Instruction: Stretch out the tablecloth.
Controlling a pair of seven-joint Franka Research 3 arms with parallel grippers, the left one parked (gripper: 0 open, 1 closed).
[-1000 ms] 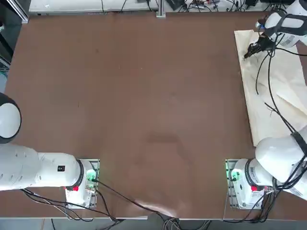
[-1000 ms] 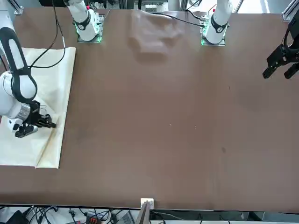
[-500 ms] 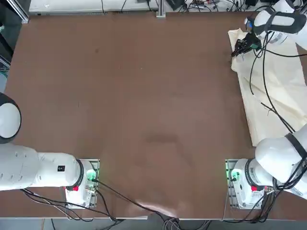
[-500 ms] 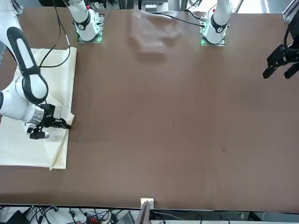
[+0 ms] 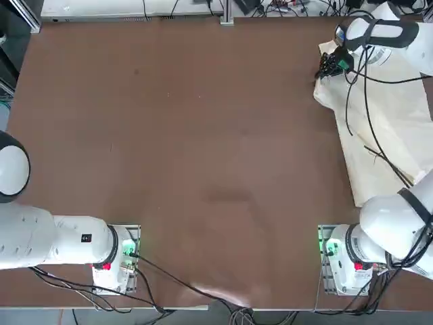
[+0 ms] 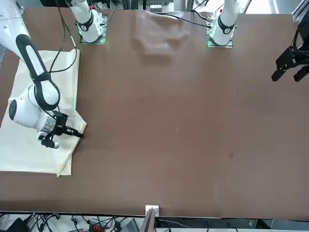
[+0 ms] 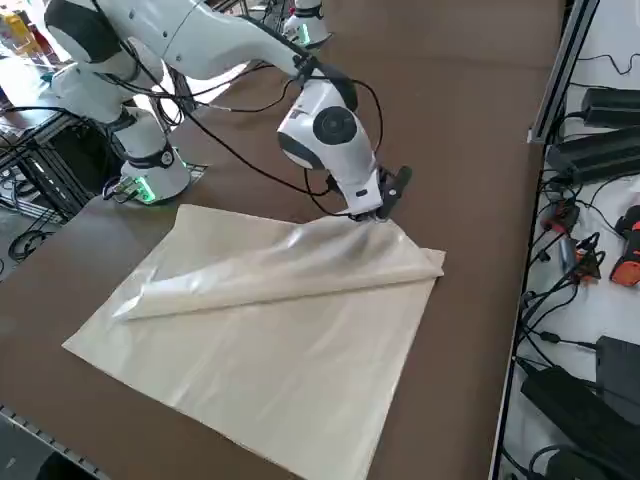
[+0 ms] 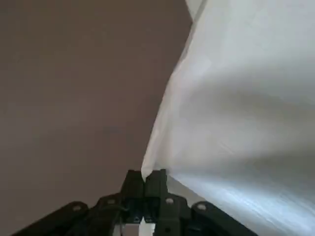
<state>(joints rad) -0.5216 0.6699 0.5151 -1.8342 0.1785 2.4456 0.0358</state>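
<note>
Clamped on a pinch of fabric, the right gripper held the tablecloth by its edge, fingers pressed together with the cloth between them. The tablecloth lay at the table's right end, beside the right arm's base, folded over on itself, with one lifted flap drawn toward the table's middle. I judged the task barely begun: only that edge had been raised off the lower layer, and just a band along it remained folded over, waiting to be pulled across the bare brown table. No brand, label or readable writing showed anywhere.
</note>
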